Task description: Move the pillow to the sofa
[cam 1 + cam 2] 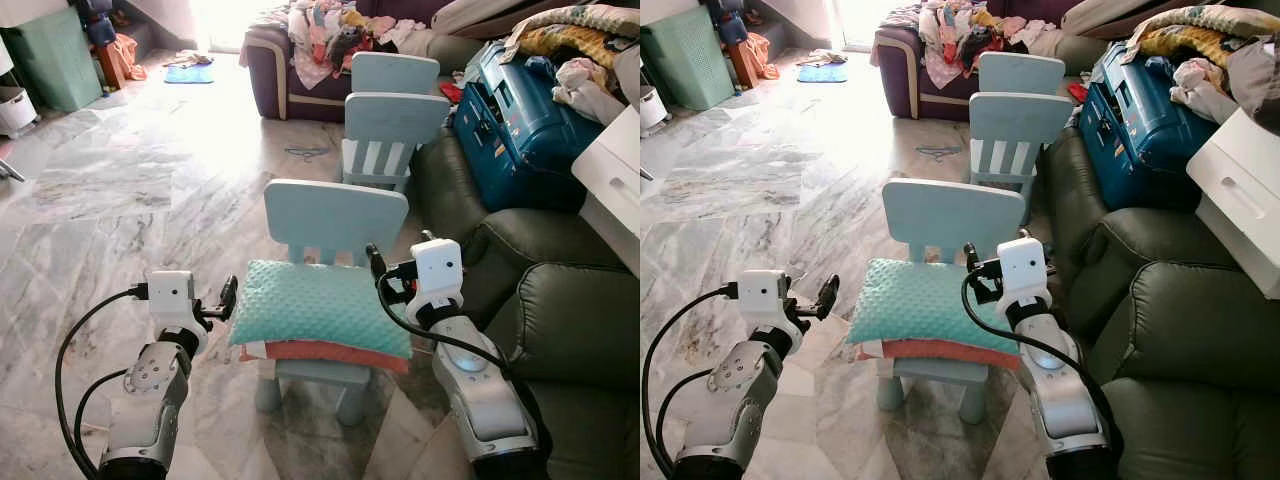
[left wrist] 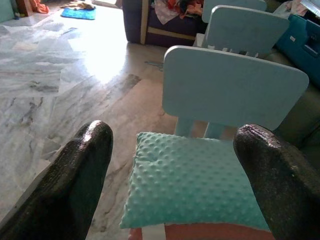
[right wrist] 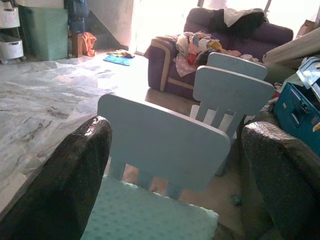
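A teal dotted pillow (image 1: 320, 305) lies on the seat of a small light-blue chair (image 1: 335, 212), on top of a coral pillow (image 1: 330, 353). My left gripper (image 1: 228, 298) is open just off the teal pillow's left edge; in the left wrist view its fingers (image 2: 85, 165) stand wide apart with the pillow (image 2: 195, 185) ahead between them. At the pillow's back right corner, beside the chair back, my right gripper (image 1: 375, 262) is open with nothing between its fingers (image 3: 75, 175). The dark green sofa (image 1: 565, 310) stands directly right of the chair.
Two more light-blue chairs (image 1: 392, 125) stand behind the first. A blue suitcase (image 1: 515, 120) and laundry lie on the green sofa's far end, and a white drawer unit (image 1: 612, 175) sits at the right. A purple sofa (image 1: 275, 70) holds clothes. Marble floor (image 1: 110, 190) spreads left.
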Robot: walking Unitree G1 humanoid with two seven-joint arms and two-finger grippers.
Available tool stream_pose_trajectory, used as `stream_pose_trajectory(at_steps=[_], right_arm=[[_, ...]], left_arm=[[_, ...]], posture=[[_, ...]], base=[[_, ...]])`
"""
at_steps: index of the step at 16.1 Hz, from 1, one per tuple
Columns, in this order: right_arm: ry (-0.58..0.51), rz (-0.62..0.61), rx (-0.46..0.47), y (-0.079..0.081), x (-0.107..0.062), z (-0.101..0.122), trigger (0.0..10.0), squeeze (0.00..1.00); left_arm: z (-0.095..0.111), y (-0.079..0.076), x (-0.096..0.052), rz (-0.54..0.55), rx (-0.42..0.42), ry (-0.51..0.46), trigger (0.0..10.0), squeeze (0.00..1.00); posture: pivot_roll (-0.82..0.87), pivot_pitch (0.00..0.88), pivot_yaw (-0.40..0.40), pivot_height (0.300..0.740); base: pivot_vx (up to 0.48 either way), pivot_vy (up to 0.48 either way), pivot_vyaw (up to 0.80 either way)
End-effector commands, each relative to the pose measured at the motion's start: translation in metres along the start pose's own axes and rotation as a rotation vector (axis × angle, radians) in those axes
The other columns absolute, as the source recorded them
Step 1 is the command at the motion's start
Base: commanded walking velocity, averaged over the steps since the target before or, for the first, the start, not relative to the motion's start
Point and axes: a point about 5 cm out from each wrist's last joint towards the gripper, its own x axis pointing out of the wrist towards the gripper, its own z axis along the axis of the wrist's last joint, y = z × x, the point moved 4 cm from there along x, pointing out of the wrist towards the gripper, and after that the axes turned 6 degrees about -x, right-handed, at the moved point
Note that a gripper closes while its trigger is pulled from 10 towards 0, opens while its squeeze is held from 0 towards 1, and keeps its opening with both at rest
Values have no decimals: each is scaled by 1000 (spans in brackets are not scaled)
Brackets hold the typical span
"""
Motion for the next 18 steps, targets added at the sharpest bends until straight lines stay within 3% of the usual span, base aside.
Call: stream_pose_trajectory(at_steps=[1,15,18], right_arm=[[3,-9,4,-4,1,0,10000,0],[3,0,1,-3,2,0,10000,0],[-5,1,0,-3,3,2,10000,0]], left_arm=[[1,-4,0,-20,7,4,10000,0],[0,-8,-2,-50,-3,0,10000,0],[11,-10,-4,-87,-25,-48,10000,0]], posture=[[-24,46,-53,740],[-15,41,-60,740],[-13,39,-59,740]], base=[[0,0,0],[0,0,0],[0,0,0]])
